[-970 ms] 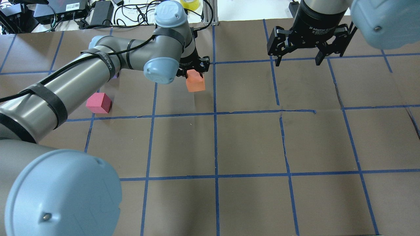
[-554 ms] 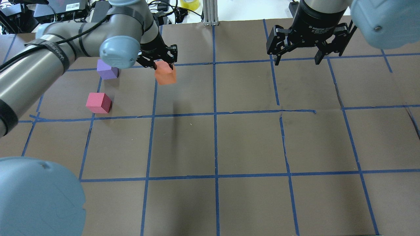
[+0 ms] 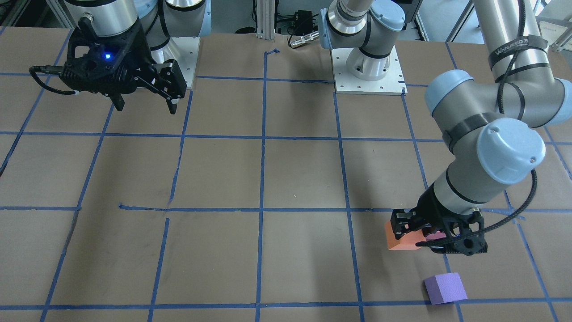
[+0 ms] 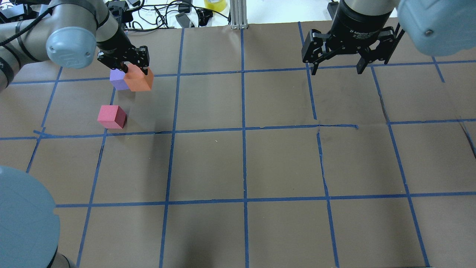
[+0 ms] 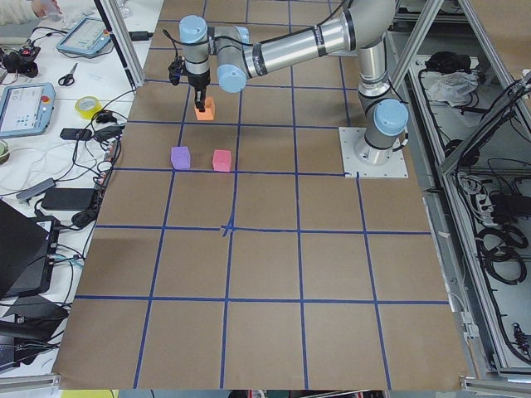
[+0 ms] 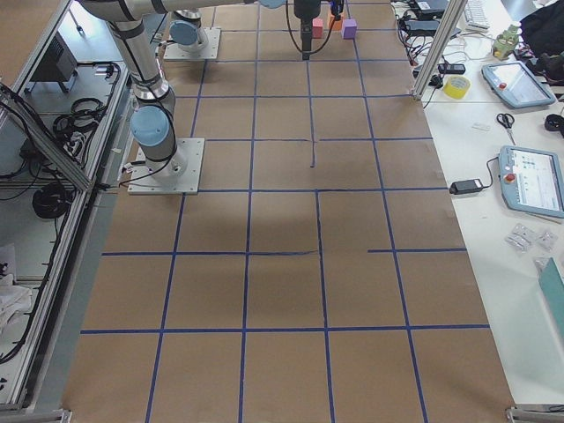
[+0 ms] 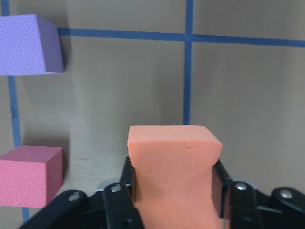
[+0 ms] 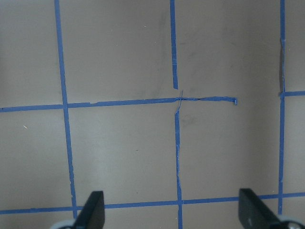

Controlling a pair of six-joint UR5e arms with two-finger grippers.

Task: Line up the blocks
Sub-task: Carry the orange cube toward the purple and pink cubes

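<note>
Overhead, left arm stretched far forward, left pincer grasping orange block, right pincer released, pointing down

Three blocks at the table: one orange block, one pink block, one purple block. Two grippers over the table, the left gripper and the right gripper, two fingers each.
</note>
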